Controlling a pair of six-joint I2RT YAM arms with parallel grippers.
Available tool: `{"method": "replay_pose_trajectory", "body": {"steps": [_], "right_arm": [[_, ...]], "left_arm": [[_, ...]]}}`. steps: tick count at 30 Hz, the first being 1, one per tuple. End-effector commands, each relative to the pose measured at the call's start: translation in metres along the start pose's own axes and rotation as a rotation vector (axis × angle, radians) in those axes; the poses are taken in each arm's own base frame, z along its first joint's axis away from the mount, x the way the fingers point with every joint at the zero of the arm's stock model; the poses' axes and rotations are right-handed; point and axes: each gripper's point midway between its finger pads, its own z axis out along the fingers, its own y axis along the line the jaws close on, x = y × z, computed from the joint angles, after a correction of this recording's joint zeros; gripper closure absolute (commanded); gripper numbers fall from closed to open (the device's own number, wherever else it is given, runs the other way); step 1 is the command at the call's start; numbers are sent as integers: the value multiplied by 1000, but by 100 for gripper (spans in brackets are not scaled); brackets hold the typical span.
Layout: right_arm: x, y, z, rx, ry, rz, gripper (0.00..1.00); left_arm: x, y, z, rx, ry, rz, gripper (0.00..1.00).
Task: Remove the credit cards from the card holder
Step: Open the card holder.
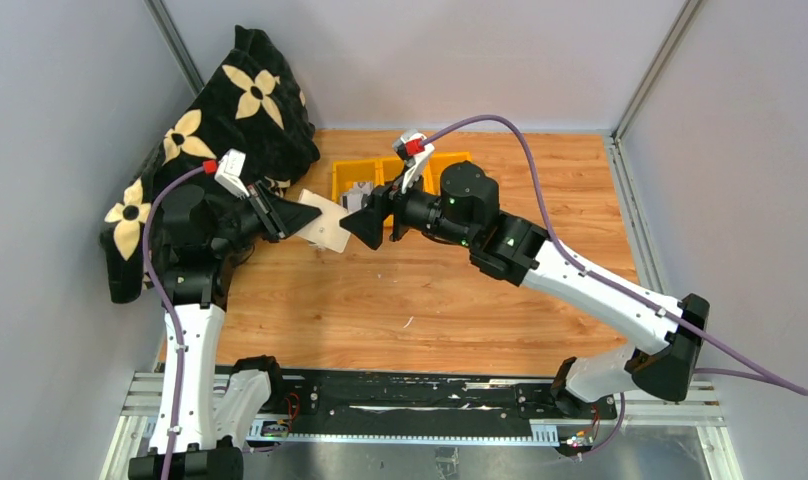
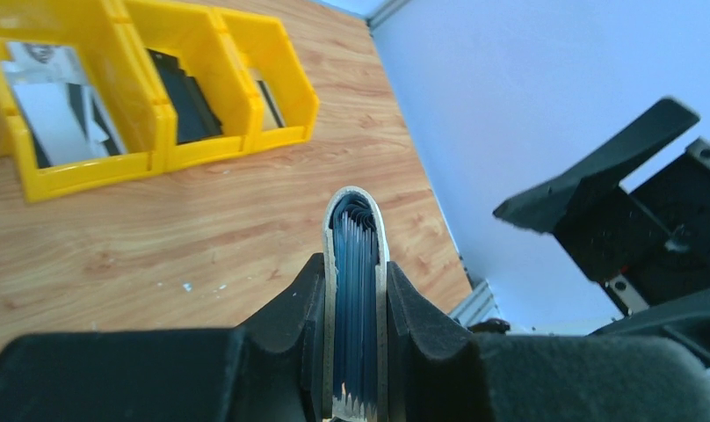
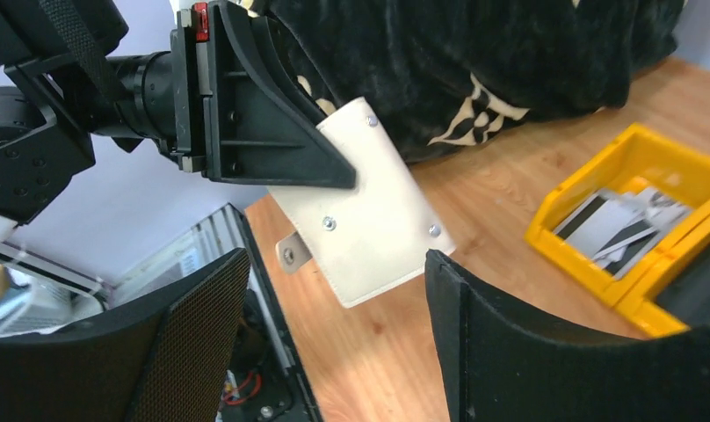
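My left gripper [image 1: 290, 215] is shut on the cream card holder [image 1: 328, 225] and holds it above the table. In the left wrist view the card holder [image 2: 358, 264] stands edge-on between my fingers [image 2: 294, 303], showing blue-grey pleated pockets; I cannot make out any cards in them. My right gripper [image 1: 365, 225] is open and empty, facing the holder's free end. In the right wrist view the holder [image 3: 378, 220] with its snap tab [image 3: 290, 255] hangs just beyond my open right gripper [image 3: 334, 262]. Grey-white credit cards [image 3: 611, 224] lie in a yellow bin.
A row of yellow bins [image 1: 380, 170] stands at the back behind the grippers; the left bin holds cards [image 2: 57, 97], the middle one dark flat items [image 2: 184, 83]. A black cloth with cream flowers [image 1: 230, 110] is heaped at the back left. Grey walls enclose the table.
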Motion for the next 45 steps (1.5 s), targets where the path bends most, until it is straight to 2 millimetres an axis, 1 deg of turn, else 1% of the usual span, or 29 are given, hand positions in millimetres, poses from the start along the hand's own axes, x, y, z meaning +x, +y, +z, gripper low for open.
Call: {"method": "replay_pose_trajectory", "body": {"steps": [1, 2, 5, 9, 11, 13, 15, 16, 17, 19, 20, 21, 22, 24, 25, 27, 30, 33, 34, 35, 36, 37, 38, 40, 42, 43, 45], "right_arm": [[15, -17, -5, 47, 135, -149, 23], [20, -15, -3, 23, 166, -153, 22], [27, -11, 3, -25, 216, -168, 22], [33, -4, 9, -96, 246, -166, 25], [33, 4, 14, -146, 249, -153, 28], [31, 16, 17, -212, 250, -126, 34], [28, 27, 20, -277, 242, -87, 45], [27, 31, 21, -304, 237, -62, 55], [26, 34, 21, -322, 233, -32, 63], [23, 34, 21, -339, 220, 9, 81], [19, 32, 19, -337, 204, 24, 89], [16, 28, 18, -328, 190, 46, 95], [9, 22, 16, -317, 164, 64, 99], [-1, 19, 9, -323, 111, 99, 100], [-8, 17, 6, -329, 80, 115, 100], [-14, 16, 0, -342, 45, 148, 100], [-15, 15, -3, -350, 39, 165, 100], [-14, 12, -3, -338, 39, 172, 100], [-15, 12, -3, -335, 37, 171, 100], [-16, 11, -3, -331, 33, 169, 100], [-16, 9, -3, -327, 33, 169, 100], [-18, 8, -3, -323, 32, 168, 100], [-19, 8, -3, -322, 32, 165, 100], [-22, 8, -4, -323, 28, 160, 100], [-26, 9, -6, -326, 20, 156, 100], [-27, 10, -6, -328, 18, 156, 100], [-29, 11, -8, -333, 14, 158, 100]], "left_arm": [[2, -43, -11, 181, 37, 83, 100], [4, -47, -13, 197, 44, 89, 100], [8, -57, -19, 245, 59, 102, 100], [13, -71, -26, 301, 79, 135, 100], [16, -76, -29, 323, 92, 146, 100], [19, -78, -30, 335, 105, 148, 100], [22, -77, -31, 336, 115, 151, 100], [24, -75, -31, 332, 120, 158, 99], [26, -73, -30, 324, 126, 157, 96], [29, -68, -30, 309, 132, 161, 89], [31, -67, -30, 303, 133, 168, 83], [32, -64, -30, 292, 135, 175, 76], [34, -61, -30, 283, 134, 184, 71], [39, -54, -30, 263, 134, 198, 65], [41, -50, -29, 256, 134, 205, 64], [46, -45, -28, 246, 142, 213, 63], [50, -43, -30, 247, 157, 224, 63], [55, -45, -33, 260, 166, 231, 58], [57, -46, -34, 268, 171, 231, 53], [59, -47, -36, 278, 173, 237, 43], [62, -49, -38, 286, 175, 245, 29], [64, -50, -40, 290, 176, 258, 21], [65, -52, -42, 293, 170, 278, 17], [64, -54, -45, 284, 149, 322, 16], [62, -54, -45, 277, 143, 335, 19], [61, -53, -44, 270, 143, 330, 22], [57, -51, -42, 259, 145, 321, 32]]}}
